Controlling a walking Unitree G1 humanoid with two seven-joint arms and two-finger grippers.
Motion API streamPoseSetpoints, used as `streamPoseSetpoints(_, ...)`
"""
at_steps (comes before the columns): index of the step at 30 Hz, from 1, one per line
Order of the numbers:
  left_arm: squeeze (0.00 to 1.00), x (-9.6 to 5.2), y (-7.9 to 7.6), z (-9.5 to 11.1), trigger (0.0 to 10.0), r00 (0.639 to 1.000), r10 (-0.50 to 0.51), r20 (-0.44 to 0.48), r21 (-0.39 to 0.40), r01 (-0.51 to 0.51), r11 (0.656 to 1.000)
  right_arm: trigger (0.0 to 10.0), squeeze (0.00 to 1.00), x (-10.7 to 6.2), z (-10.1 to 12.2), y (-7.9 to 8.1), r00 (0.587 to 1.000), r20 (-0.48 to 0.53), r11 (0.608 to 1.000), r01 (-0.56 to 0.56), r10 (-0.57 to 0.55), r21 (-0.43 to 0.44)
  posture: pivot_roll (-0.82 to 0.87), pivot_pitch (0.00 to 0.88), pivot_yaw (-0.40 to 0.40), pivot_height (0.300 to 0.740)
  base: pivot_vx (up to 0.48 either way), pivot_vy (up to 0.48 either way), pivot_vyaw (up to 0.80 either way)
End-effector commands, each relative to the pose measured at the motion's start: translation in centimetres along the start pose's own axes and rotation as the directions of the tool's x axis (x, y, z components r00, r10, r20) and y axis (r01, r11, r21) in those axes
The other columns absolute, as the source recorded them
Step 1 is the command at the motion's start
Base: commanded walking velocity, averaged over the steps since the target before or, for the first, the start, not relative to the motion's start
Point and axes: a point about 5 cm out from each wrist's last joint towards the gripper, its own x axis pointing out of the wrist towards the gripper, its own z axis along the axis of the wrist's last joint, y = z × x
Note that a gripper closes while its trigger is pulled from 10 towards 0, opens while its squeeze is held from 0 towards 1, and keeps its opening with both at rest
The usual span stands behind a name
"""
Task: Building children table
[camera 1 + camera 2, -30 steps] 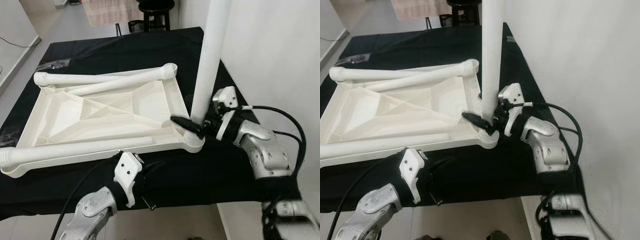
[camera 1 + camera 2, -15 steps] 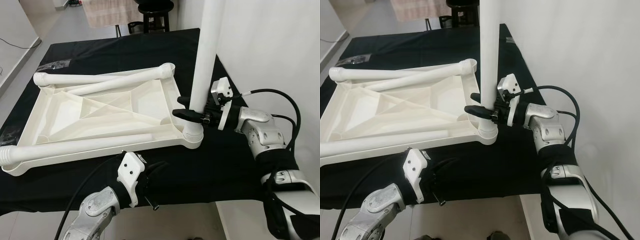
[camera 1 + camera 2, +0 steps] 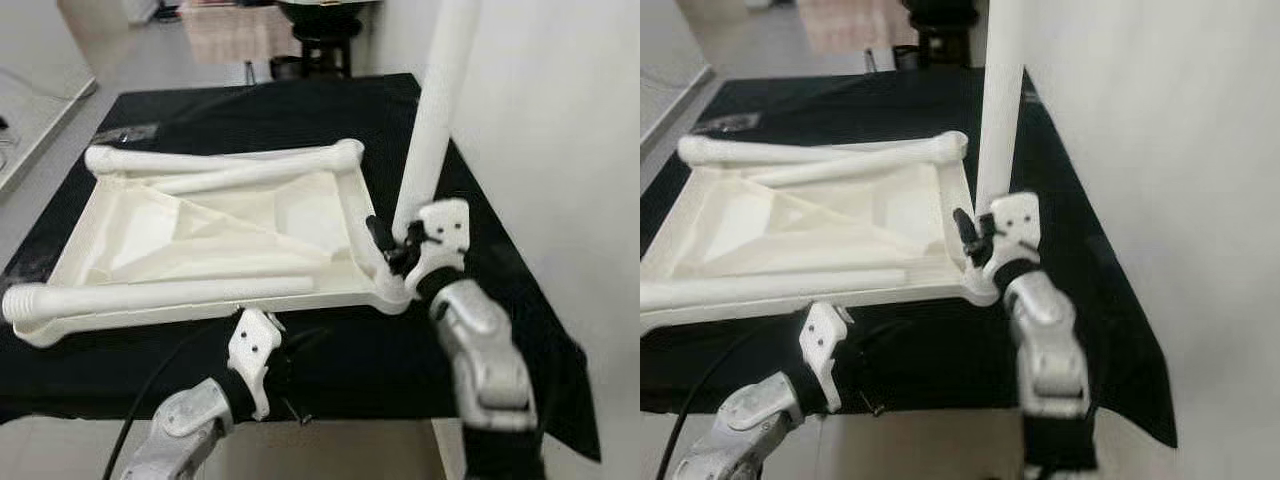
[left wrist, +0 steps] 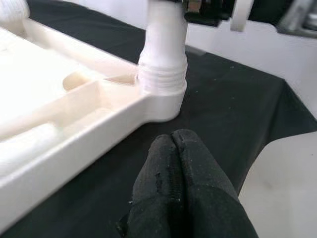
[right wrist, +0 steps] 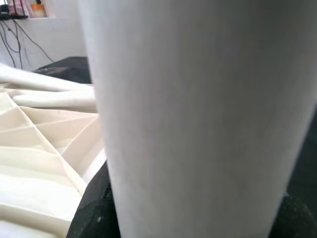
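Observation:
The white children's tabletop (image 3: 200, 310) lies upside down on a black-covered table (image 3: 350, 350). One white leg (image 3: 432, 130) stands upright in the near right corner socket (image 3: 395, 295), leaning slightly right. My right gripper (image 3: 392, 245) is shut on this leg just above the socket, and in the right wrist view the leg (image 5: 198, 109) is flanked by black fingers (image 5: 94, 208). Three loose legs lie on the tabletop: along the far edge (image 3: 220, 158), on a diagonal (image 3: 250, 175) and along the near edge (image 3: 160, 295). My left gripper (image 4: 172, 139) is shut on nothing and rests on the cloth, pointing at the socket (image 4: 163, 94).
A white wall (image 3: 560, 150) runs close along the table's right side. A dark stool (image 3: 325, 20) stands beyond the far end. A small plastic bag (image 3: 125, 132) lies at the far left of the cloth. Pale floor (image 3: 40, 100) lies off the left side.
My right forearm has swung around the leg from the right side to the near side, still holding it. The whole picture has shifted and blurred. The left arm has barely moved.

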Motion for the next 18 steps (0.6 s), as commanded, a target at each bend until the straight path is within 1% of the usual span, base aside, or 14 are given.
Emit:
streamPoseSetpoints(1, 0.00, 0.1, -0.2, -0.3, 10.0, 1.000, -0.022, -0.010, -0.010, 0.022, 1.000, 0.0, 0.00, -0.2, -4.0, 1.9, 0.975, -0.203, 0.995, -0.084, 0.094, 0.059, -0.01, 0.141, 0.016, 0.740, 0.000, 0.000, 0.00)
streamPoseSetpoints(2, 0.00, 0.1, -0.2, -0.3, 10.0, 1.000, -0.022, -0.010, -0.010, 0.022, 1.000, 0.0, 0.00, -0.2, -4.0, 1.9, 0.975, -0.203, 0.995, -0.084, 0.094, 0.059, -0.01, 0.141, 0.016, 0.740, 0.000, 0.000, 0.00)
streamPoseSetpoints(3, 0.00, 0.1, -0.2, -0.3, 10.0, 1.000, -0.025, -0.012, -0.008, 0.025, 1.000, 0.0, 0.00, 0.4, -3.9, 2.3, 0.968, -0.203, 0.989, -0.137, 0.145, 0.051, -0.01, 0.137, 0.013, 0.740, 0.000, 0.000, 0.00)
streamPoseSetpoints(4, 0.00, 0.0, -0.2, -0.3, 10.0, 1.000, -0.015, -0.010, -0.006, 0.015, 1.000, 10.0, 0.00, 1.0, -3.7, 1.9, 0.968, -0.205, 0.990, -0.136, 0.143, 0.046, -0.02, 0.138, 0.016, 0.740, 0.000, 0.000, 0.00)
streamPoseSetpoints(6, 0.00, 0.0, -0.1, -0.2, 10.0, 1.000, 0.016, -0.001, -0.007, -0.016, 1.000, 10.0, 0.00, 1.5, -3.0, 1.3, 0.972, -0.177, 0.988, -0.146, 0.153, 0.053, -0.02, 0.138, 0.015, 0.740, 0.000, 0.000, 0.00)
streamPoseSetpoints(7, 0.00, 0.0, -0.1, -0.2, 10.0, 1.000, 0.022, 0.001, -0.007, -0.022, 1.000, 10.0, 1.00, 1.7, -2.6, 1.2, 0.969, -0.162, 0.982, -0.178, 0.187, 0.065, -0.01, 0.134, 0.016, 0.740, 0.000, 0.000, 0.00)
streamPoseSetpoints(9, 0.00, 0.1, -0.1, -0.2, 10.0, 1.000, 0.023, 0.001, -0.007, -0.023, 1.000, 10.0, 1.00, 1.7, -2.4, 1.2, 0.965, -0.153, 0.976, -0.204, 0.214, 0.073, -0.01, 0.133, 0.015, 0.740, 0.000, 0.000, 0.00)
streamPoseSetpoints(11, 0.00, 0.1, -0.1, -0.2, 10.0, 1.000, 0.019, 0.000, -0.009, -0.019, 1.000, 10.0, 1.00, 2.2, -1.6, 0.6, 0.962, -0.118, 0.969, -0.239, 0.244, 0.059, -0.01, 0.132, 0.018, 0.740, 0.000, 0.000, 0.00)
streamPoseSetpoints(12, 0.00, 0.2, -0.1, -0.2, 10.0, 1.000, 0.013, -0.001, -0.013, -0.013, 1.000, 10.0, 0.65, 2.6, -0.8, -0.3, 0.954, -0.083, 0.957, -0.287, 0.290, 0.037, -0.01, 0.134, 0.022, 0.740, 0.000, 0.000, 0.00)
streamPoseSetpoints(13, 0.00, 0.3, -0.1, -0.2, 10.0, 1.000, 0.007, -0.002, -0.017, -0.007, 1.000, 10.0, 0.00, 3.0, 0.1, -1.1, 0.933, -0.046, 0.934, -0.357, 0.358, 0.020, -0.01, 0.134, 0.023, 0.740, 0.000, 0.000, 0.00)
streamPoseSetpoints(14, 0.00, 0.3, -0.1, -0.2, 10.0, 1.000, 0.007, -0.002, -0.017, -0.007, 1.000, 10.0, 0.00, 3.0, 0.1, -1.1, 0.933, -0.046, 0.934, -0.357, 0.358, 0.020, -0.01, 0.134, 0.023, 0.740, 0.000, 0.000, 0.00)
streamPoseSetpoints(15, 0.00, 0.3, -0.1, -0.2, 10.0, 1.000, 0.002, -0.002, -0.020, -0.002, 1.000, 10.0, 0.00, 3.2, 0.8, -1.8, 0.915, -0.023, 0.915, -0.404, 0.404, 0.007, -0.01, 0.134, 0.023, 0.740, 0.000, 0.000, 0.00)
streamPoseSetpoints(17, 0.00, 0.4, -0.1, -0.1, 10.0, 1.000, -0.002, -0.001, -0.022, 0.001, 1.000, 10.0, 0.00, 3.3, 1.2, -2.5, 0.856, -0.028, 0.856, -0.517, 0.517, 0.011, -0.01, 0.135, 0.022, 0.740, 0.000, 0.000, 0.00)
streamPoseSetpoints(18, 0.00, 0.4, -0.1, -0.1, 10.0, 1.000, -0.002, -0.001, -0.022, 0.002, 1.000, 10.0, 0.00, 3.2, 1.3, -2.8, 0.815, -0.034, 0.815, -0.579, 0.579, 0.000, -0.01, 0.135, 0.018, 0.740, 0.000, 0.000, 0.00)
